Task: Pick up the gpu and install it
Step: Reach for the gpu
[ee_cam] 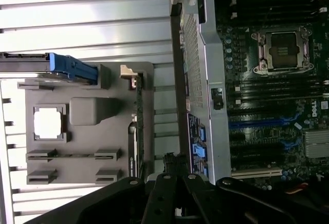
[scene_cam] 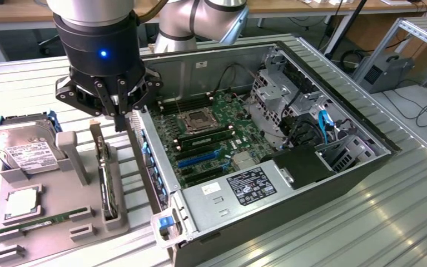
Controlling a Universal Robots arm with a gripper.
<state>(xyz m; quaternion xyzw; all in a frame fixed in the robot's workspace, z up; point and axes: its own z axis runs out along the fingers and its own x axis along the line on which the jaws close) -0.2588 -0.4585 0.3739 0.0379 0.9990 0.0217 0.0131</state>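
Note:
The gpu (scene_cam: 104, 177) stands on its long edge in a slot of the grey holder (scene_cam: 65, 219), left of the open computer case in the exterior view. In the wrist view the gpu (ee_cam: 137, 131) appears as a thin dark strip with a pale bracket end. My gripper (scene_cam: 119, 123) hangs above the gpu's far end, close to the case wall, with its black fingers (ee_cam: 163, 183) shut together and nothing between them. It is clear of the card.
The open tower case (scene_cam: 221, 55) lies on its side with the motherboard (scene_cam: 209, 136) and blue slots (scene_cam: 198, 159) exposed. A hard drive (scene_cam: 22, 146) with a blue tab, a CPU (scene_cam: 22, 203) and a RAM stick (scene_cam: 25, 227) also sit on the holder. The table is ribbed metal.

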